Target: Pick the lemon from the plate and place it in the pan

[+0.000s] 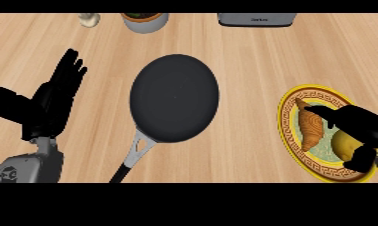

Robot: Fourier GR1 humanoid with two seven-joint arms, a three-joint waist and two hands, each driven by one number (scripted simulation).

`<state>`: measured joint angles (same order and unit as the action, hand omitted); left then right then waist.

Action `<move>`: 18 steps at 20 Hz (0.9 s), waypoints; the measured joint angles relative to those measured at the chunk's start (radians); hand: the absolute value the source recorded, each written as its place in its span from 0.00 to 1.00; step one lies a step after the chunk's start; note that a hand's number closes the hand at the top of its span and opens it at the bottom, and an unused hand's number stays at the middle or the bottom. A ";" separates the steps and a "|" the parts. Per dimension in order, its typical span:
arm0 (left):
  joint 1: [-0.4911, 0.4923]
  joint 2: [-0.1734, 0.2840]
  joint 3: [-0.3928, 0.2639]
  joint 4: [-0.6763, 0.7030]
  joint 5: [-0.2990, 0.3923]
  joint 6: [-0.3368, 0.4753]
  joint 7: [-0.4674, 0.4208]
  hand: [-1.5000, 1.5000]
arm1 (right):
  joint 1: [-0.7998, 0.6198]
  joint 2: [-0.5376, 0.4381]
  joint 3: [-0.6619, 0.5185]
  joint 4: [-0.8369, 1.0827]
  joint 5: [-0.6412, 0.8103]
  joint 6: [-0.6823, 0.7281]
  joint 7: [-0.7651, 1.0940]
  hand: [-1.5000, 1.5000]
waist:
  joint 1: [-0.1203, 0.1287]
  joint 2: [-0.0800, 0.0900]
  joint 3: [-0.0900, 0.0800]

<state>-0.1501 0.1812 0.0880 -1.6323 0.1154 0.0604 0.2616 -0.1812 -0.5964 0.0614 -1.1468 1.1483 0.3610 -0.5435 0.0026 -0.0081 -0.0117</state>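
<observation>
At lower right of frame, right hand (357, 131) curled around lemon (344, 144), still on plate (289, 129) beside croissant (311, 129). Not yet lifted; carry to empty pan (174, 97) at centre remaining. Left hand (59, 92) resting open at left.

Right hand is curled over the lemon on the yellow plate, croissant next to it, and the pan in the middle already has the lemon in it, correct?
Not quite. The pan holds nothing yet; the head view shows its dark inside bare. The lemon is on the yellow plate beside the croissant, with the right hand curled over it.
</observation>
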 measured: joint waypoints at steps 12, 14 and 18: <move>-0.019 -0.018 0.008 0.040 -0.016 0.004 -0.018 0.50 | -0.046 0.061 -0.065 0.052 -0.021 -0.061 -0.021 1.00 | -0.004 -0.001 0.001; -0.024 -0.016 0.008 0.044 -0.013 -0.001 -0.017 0.50 | -0.074 0.159 -0.072 0.016 -0.012 -0.056 0.128 1.00 | 0.000 -0.006 -0.006; -0.028 -0.016 0.000 0.047 -0.013 -0.009 -0.015 0.50 | -0.120 0.330 -0.085 -0.011 0.000 -0.077 0.356 1.00 | 0.025 -0.007 -0.006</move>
<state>-0.1784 0.1652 0.0882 -1.5854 0.1021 0.0518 0.2470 -0.3015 -0.2660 -0.0237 -1.1576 1.1481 0.2835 -0.1877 0.0272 -0.0149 -0.0174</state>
